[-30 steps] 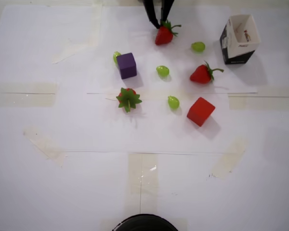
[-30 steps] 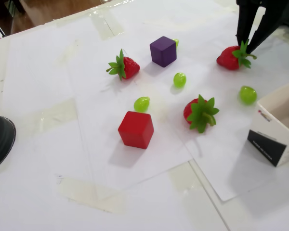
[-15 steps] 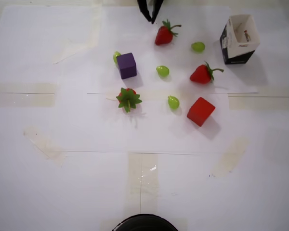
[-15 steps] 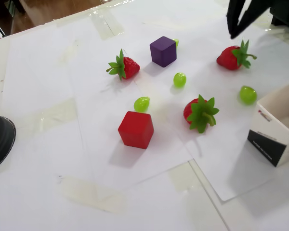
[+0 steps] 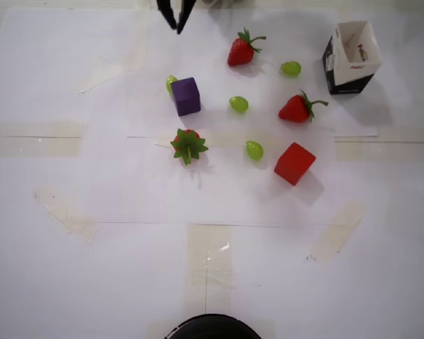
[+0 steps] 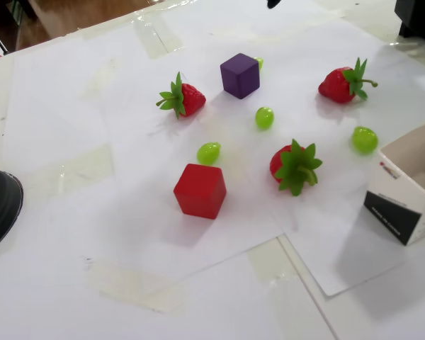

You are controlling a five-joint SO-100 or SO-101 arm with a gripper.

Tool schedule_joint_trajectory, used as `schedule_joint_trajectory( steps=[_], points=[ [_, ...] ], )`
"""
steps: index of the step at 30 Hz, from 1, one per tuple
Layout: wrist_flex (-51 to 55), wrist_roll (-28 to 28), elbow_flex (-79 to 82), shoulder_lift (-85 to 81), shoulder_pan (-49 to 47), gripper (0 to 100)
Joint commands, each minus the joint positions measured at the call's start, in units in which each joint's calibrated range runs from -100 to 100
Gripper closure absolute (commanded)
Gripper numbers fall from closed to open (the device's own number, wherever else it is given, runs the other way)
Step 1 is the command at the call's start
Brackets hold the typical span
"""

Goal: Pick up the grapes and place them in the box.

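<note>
Your tool (image 5: 175,27) has swung away from the top strawberry (image 5: 241,51) along the tabletop's far edge, fingers nearly closed and empty. It's now above the grape (image 5: 170,82) behind the purple cube (image 5: 186,96). All four grapes lie outside the box (image 5: 352,56).

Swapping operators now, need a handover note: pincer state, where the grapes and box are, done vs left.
Pincer: at the top edge of the overhead view, above the purple cube, fingers close together, holding nothing visible; open or shut unclear.
Grapes, all on the paper: one tucked against the purple cube, one mid-table, one near the red cube, one near the box.
Box: upright at top right; no grape visible inside.
Done: nothing placed.
Left: all four grapes. Strawberries and cubes stay.
</note>
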Motion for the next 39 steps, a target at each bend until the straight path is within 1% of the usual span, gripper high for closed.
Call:
schedule_joint_trajectory(
  steps=[1,4,7,10,11,16,20,29,32,34,39],
  points=[
    [-0.93,2.49,-14.49,20.68,0.72,100],
    [2.01,3.27,-19.3,26.7,-1.2,100],
    [2.59,3.22,-19.4,27.9,-2.0,99],
    [3.57,3.91,-19.67,28.24,-2.52,91],
    [3.73,4.0,-19.67,28.07,-2.59,90],
    [3.08,4.2,-19.03,28.24,-2.74,86],
    [2.01,4.0,-19.03,28.85,-2.59,85],
    [-4.6,3.42,-19.3,37.79,-3.92,87],
    [-4.85,3.37,-19.58,38.13,-3.99,88],
    [-4.77,3.27,-19.49,38.13,-3.55,92],
    [-3.13,3.52,-19.4,37.36,-2.67,96]
  ],
)
